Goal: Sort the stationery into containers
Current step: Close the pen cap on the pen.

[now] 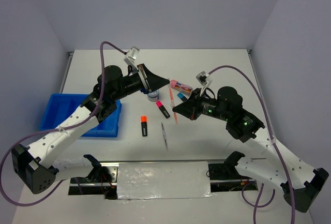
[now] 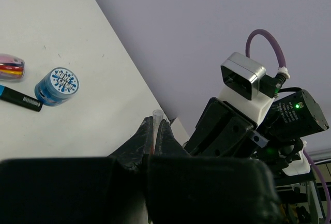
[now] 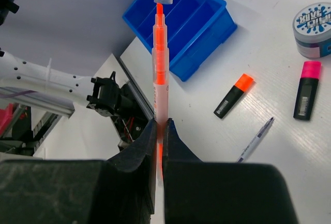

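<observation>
Left gripper point(image 2: 156, 123), right of the blue tray point(image 1: 54, 111), is clenched on a clear cap point(image 2: 157, 114). Further right of the tray lie an orange-capped highlighter point(image 1: 144, 125), a pink-capped highlighter point(image 1: 162, 108) and a grey pen point(image 1: 164, 135). Furthest from the tray, the right gripper point(image 3: 160, 130) clamps an orange-pink pen point(image 3: 159, 53), its bare tip just below that cap.

Left end effector point(image 1: 166, 81) and right end effector point(image 1: 175, 110), raised, clamped shut, tips close.
</observation>
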Tool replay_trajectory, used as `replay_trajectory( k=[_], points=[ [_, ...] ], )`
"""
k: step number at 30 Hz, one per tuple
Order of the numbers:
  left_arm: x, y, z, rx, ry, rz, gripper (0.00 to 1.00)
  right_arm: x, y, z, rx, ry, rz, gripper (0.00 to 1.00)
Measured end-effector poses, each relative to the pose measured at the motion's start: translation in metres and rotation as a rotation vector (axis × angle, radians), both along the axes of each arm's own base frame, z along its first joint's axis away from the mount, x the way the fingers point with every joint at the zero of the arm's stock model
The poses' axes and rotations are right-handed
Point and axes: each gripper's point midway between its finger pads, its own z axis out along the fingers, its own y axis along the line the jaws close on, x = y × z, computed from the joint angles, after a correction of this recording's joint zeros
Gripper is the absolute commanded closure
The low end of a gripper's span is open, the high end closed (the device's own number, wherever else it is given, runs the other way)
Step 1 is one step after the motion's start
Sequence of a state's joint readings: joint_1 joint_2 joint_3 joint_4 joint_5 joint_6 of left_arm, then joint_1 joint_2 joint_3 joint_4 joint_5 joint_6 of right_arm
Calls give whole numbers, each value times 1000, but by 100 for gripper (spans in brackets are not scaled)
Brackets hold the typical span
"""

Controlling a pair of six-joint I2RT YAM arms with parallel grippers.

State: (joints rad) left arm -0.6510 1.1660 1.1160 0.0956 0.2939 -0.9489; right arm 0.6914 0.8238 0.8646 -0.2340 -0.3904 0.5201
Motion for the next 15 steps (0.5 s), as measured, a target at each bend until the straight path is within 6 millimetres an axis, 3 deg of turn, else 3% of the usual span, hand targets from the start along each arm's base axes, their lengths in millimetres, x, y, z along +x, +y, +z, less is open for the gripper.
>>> replay_trajectory(
  k=[15],
  points=[
    [-2,0,-2,-1,1,-8,100,3,-2,2,-11,-12,-19,100]
  ],
)
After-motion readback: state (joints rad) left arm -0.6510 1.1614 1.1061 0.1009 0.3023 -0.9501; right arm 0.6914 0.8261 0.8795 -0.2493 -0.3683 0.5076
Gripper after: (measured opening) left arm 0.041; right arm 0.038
